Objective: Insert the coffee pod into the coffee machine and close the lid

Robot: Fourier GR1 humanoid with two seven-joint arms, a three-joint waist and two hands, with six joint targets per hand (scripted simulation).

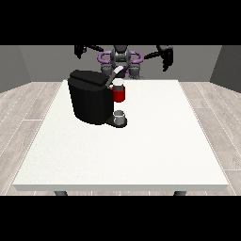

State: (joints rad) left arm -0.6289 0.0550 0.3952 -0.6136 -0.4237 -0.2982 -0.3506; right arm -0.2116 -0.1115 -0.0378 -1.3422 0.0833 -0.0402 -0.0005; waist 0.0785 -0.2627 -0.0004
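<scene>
Two black hands up high and well apart, far behind the table (188, 155): one at the view's left (83, 50), one at the view's right (165, 57), both out to the sides of the torso and clear of everything on the table. Too small to tell whether either is spread or curled; holding nothing that shows. Toward the table's far left, a black coffee machine (89, 100), boxy, with a pale lid (118, 71) tilted up at its top right corner. Just under that lid, against the machine's right face, a red thing at the machine (120, 95) with a white top. Below it, on the machine's low dark base, a small grey thing (120, 116), upright; cannot tell whether pod or cup. Well apart from both hands.
</scene>
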